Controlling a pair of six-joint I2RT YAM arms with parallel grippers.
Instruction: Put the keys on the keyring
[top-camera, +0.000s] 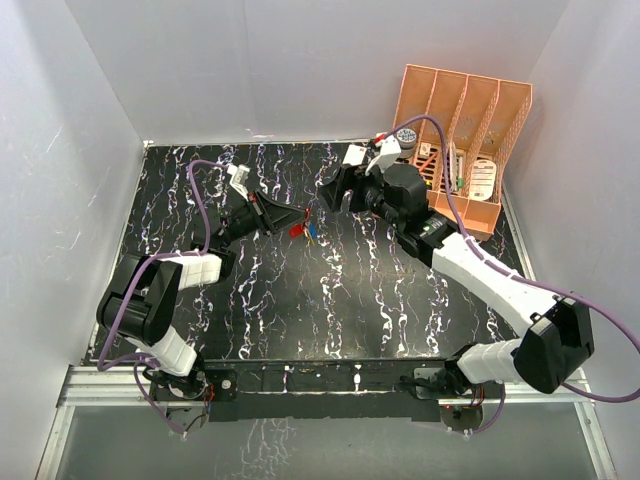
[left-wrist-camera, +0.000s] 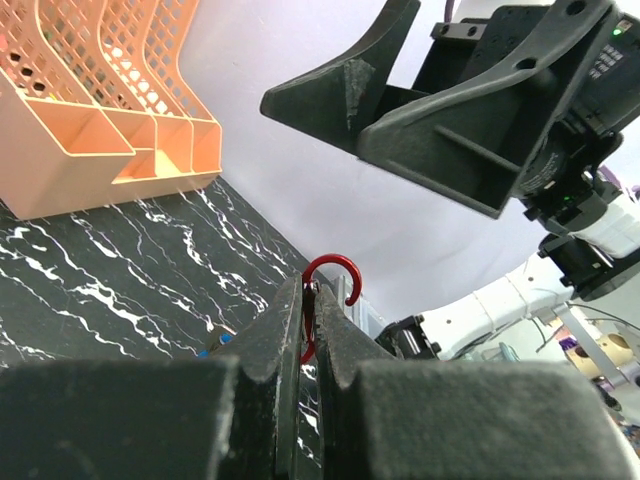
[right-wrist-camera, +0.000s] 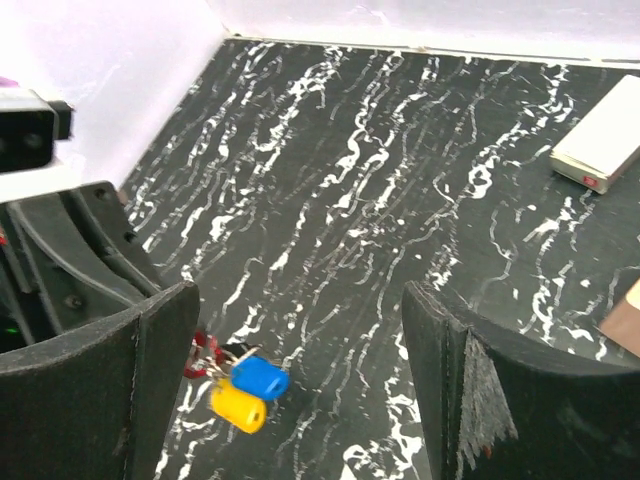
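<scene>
As seen from above, shows left hand (top-camera: 287, 217) and right hand (top-camera: 338, 190) near each other over the bench (top-camera: 300, 320), keys (top-camera: 304, 231) hanging from the left one. From left wrist: clamped on the red keyring (left-wrist-camera: 335, 268) (hook end poking above the fingers). From right wrist: spread apart, gripping nothing, above blue and yellow key heads.

Overhead rear view, close wrist views, keys (top-camera: 311, 234) in two
</scene>
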